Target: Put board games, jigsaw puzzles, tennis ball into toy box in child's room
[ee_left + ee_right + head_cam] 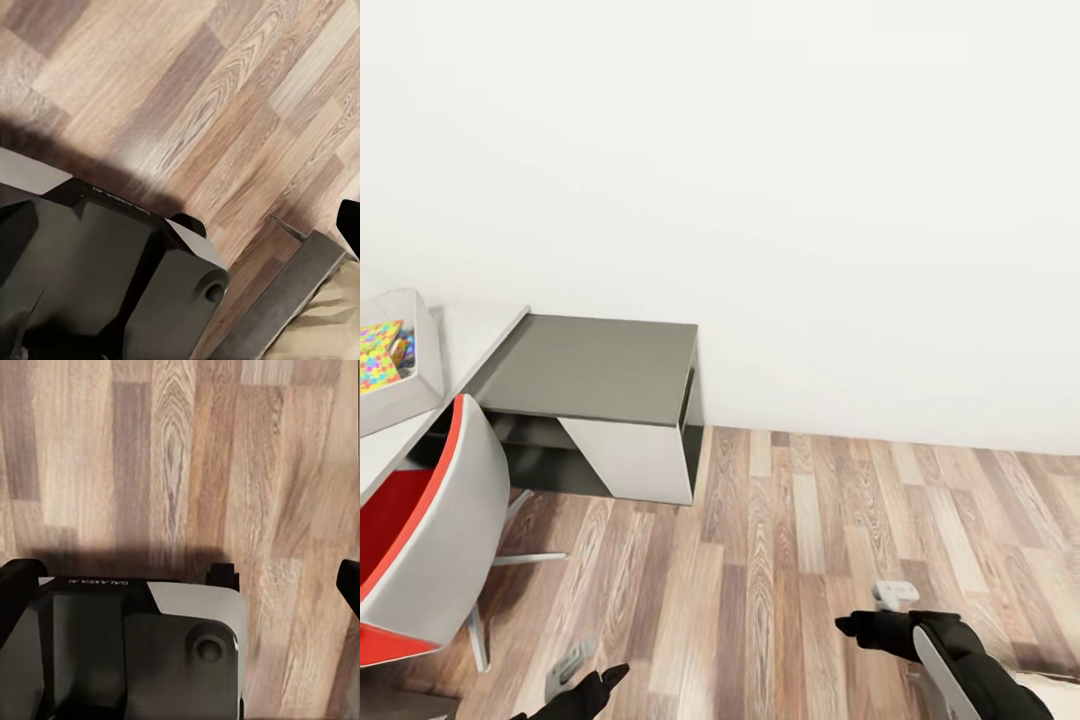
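Sitting at the far left on the pale tabletop [480, 335], the toy box [422, 345] holds two jigsaw puzzles [378, 357]. Both arms hang over the wood floor [810, 560]; left gripper [572, 668] and right gripper [882, 603] states are unclear.

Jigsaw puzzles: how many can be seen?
2: two multicoloured jigsaw puzzles lie inside the toy box on the table, far left in the head view.

Home bedroom: desk [595, 368], red chair [420, 530], toy bin [422, 352], wood floor [840, 560].
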Controlling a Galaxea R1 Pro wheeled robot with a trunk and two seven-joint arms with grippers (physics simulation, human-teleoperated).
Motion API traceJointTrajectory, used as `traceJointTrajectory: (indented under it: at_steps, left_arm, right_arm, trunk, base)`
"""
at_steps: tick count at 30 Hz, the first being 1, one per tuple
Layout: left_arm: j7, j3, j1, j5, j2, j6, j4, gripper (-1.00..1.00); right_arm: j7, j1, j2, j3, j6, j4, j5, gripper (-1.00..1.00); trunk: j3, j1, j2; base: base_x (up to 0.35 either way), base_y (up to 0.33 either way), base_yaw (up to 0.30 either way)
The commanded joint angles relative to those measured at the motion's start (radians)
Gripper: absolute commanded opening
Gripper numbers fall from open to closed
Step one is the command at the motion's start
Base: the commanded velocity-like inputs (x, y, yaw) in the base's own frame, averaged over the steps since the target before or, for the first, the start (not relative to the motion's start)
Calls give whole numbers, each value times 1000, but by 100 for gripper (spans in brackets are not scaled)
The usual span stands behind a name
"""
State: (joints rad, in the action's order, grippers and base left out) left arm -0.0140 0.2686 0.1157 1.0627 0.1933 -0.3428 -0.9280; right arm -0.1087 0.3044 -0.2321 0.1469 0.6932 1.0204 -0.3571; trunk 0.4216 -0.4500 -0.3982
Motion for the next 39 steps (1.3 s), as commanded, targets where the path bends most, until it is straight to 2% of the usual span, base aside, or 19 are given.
traceJointTrajectory:
  at_steps: [1, 9, 22, 29, 31, 39]
  left_arm:
    - [0, -1, 0, 5, 1, -2, 3, 100]
    - [0, -9, 0, 2, 1, 3, 16, 100]
    - [0, -12, -1, -3, 2, 6, 19, 100]
    - [0, -12, -1, -4, 2, 7, 20, 100]
    - [0, -12, -1, -4, 2, 7, 20, 100]
    - [0, -13, -1, -4, 2, 8, 22, 100]
  right_arm:
    - [-3, 1, 1, 2, 2, -2, 3, 100]
    - [-1, 1, 4, 3, -6, -10, 5, 100]
    - [-9, -1, 4, 6, -17, -13, 4, 100]
    - [-14, -2, 1, 15, -95, -54, 5, 100]
    - [-29, -2, 1, 29, -160, -84, 6, 100]
    - [-83, -2, 2, 73, -209, -104, 8, 100]
  trunk:
    - [0, 0, -2]
    - [-11, 0, -2]
    - [-28, 0, -2]
    - [-32, 0, -2]
    - [-32, 0, -2]
    - [-33, 0, -2]
  base:
    - [-284, 0, -183]
    - [-148, 0, -178]
    - [-27, 0, -140]
    - [-5, 0, -46]
    - [-2, 0, -16]
    - [-1, 17, -9]
